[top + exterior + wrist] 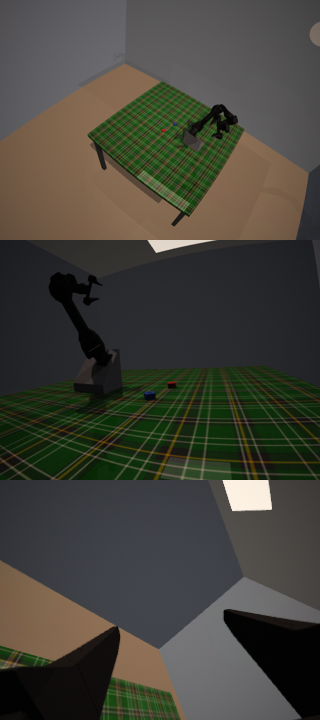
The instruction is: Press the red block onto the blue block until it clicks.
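The red block (163, 130) (171, 384) lies on the green plaid table. The small blue block (174, 124) (149, 395), with small studs on top visible in the exterior view, lies on the table a short way from it, apart from it. My gripper (211, 130) (100, 292) (171, 623) is open and empty. It is high above the table, with its fingers pointing roughly sideways, well away from both blocks. Neither block shows in the wrist view.
The arm stands on a grey wedge-shaped base (190, 140) (112, 375) on the plaid table (144, 152) (219, 431). In the top view the base is to the right of both blocks. Walls surround the table.
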